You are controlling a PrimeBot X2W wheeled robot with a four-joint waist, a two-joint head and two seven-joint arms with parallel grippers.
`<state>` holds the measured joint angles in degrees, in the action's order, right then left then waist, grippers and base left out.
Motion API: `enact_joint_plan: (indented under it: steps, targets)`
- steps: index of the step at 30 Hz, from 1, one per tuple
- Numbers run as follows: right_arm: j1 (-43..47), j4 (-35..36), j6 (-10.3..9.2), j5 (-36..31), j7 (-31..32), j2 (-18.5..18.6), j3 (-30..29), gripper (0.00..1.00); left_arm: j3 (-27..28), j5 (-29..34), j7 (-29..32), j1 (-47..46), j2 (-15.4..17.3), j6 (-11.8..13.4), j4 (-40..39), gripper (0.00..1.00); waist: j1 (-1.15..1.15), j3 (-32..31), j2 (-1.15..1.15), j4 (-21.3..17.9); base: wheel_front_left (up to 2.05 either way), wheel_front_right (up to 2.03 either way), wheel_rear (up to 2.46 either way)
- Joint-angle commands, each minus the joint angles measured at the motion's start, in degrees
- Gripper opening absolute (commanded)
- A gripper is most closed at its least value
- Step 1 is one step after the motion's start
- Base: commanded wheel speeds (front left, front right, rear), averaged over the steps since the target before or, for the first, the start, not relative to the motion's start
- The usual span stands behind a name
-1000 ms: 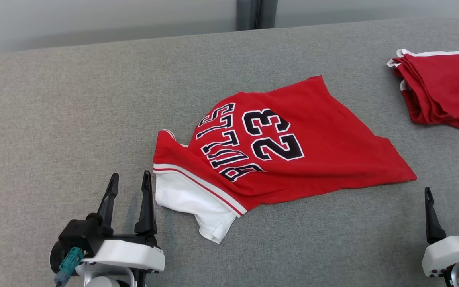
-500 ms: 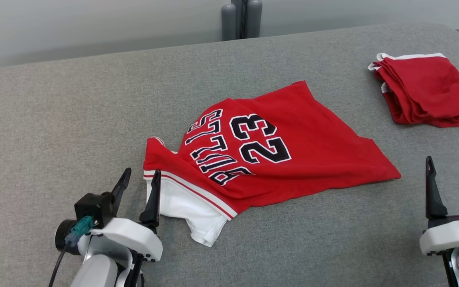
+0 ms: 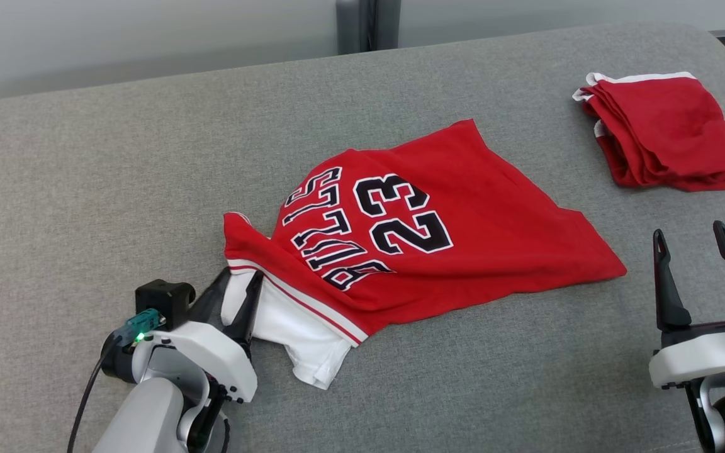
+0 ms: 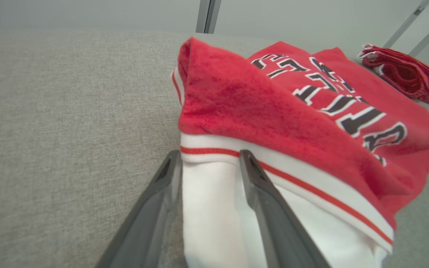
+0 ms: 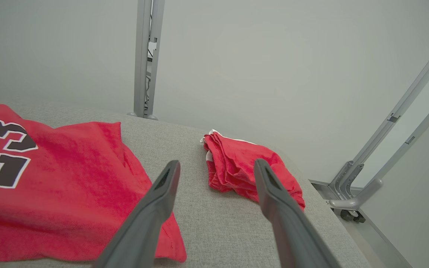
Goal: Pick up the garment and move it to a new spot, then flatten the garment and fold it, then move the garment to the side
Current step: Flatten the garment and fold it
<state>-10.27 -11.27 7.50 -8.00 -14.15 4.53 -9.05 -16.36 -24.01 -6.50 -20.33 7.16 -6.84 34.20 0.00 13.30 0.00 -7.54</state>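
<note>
We see a grey padded table [image 3: 85, 157] carrying a rumpled red garment [image 3: 494, 239]. Right of the garment, farther back, we find a folded red stack [image 3: 671, 132].

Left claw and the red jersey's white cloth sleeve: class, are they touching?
Touching. Left wrist view: the white cloth sleeve sits inside the left claw, touching both dark fingers.

Readable text: "BULLS" and "23", black with white outline, printed on the red garment [image 3: 501, 233].
</note>
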Motion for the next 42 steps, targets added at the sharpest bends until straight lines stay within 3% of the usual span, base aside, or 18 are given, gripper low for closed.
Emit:
enact_joint_plan:
  steps: [1, 2, 3, 12, 16, 24, 28, 31, 35, 42]
  targets:
    - [-0.26, 0.06, -0.01, 0.16, -0.19, 0.48, -0.32, 1.00, -0.25, -0.26, -0.02, -0.55, 0.47, -0.17, -0.25, 0.13, 0.00, -0.19, 0.00, 0.29, 0.00, 0.00, 0.00]
    - [-0.10, -0.09, -0.01, 0.11, -0.24, 0.50, -0.60, 1.00, -1.02, -0.91, -0.09, -0.29, 0.50, -0.35, -0.41, 0.02, 0.00, -0.40, 0.00, 0.59, 0.00, 0.00, 0.00]
    - [0.01, -0.24, 0.00, 0.05, -0.29, 0.48, -0.69, 1.00, -1.70, -1.38, -0.16, -0.04, 0.58, -0.48, -0.47, 0.00, 0.00, -0.64, 0.00, 0.90, 0.00, 0.00, 0.00]
    - [0.54, -0.95, -0.01, 0.13, -0.58, 0.22, -0.28, 1.00, -3.95, -2.13, -5.01, 1.82, 0.64, -0.48, -3.72, 0.00, 0.00, -3.28, 0.00, 4.67, 0.00, 0.00, 0.00]
    - [1.25, -1.31, -0.01, 0.35, -0.65, 0.05, -0.57, 1.00, -3.73, -1.72, -6.47, 4.93, 0.59, 1.09, -8.61, 0.00, 0.00, -4.65, 0.00, 7.19, 0.00, 0.00, 0.00]
    - [2.04, -1.27, -0.01, 0.37, -0.65, -0.66, -0.85, 1.00, -3.52, 0.04, -4.61, 16.99, 2.47, 7.96, -28.79, 0.00, 0.00, -5.87, 0.00, 10.45, 0.00, 0.00, 0.00]
    - [1.92, -1.57, -0.01, 0.65, -0.77, -0.89, -0.77, 1.00, -4.22, 2.08, -0.51, 22.56, 3.53, 12.43, -40.20, 0.00, 0.00, -5.52, 0.00, 10.42, 0.00, 0.00, 0.00]
    - [1.17, -1.77, 0.00, 0.76, -0.86, -1.06, -0.49, 1.00, -4.93, 2.80, 2.89, 24.06, 3.62, 14.66, -44.56, 0.00, 0.00, -4.86, 0.00, 9.34, 0.00, 0.00, 0.00]
    - [-0.06, -2.27, 0.00, 1.15, -0.96, -1.21, -0.12, 1.00, -4.35, 1.85, 4.25, 21.48, 2.81, 15.17, -41.26, 0.00, 0.00, -3.43, 0.00, 6.98, 0.00, 0.00, 0.00]
    - [-2.34, -3.02, 0.00, 1.18, -1.12, -1.37, 0.60, 1.00, -1.95, 0.56, 0.17, 11.18, 1.53, 13.10, -23.80, 0.00, 0.00, -0.16, 0.00, 2.01, 0.00, 0.00, 0.00]
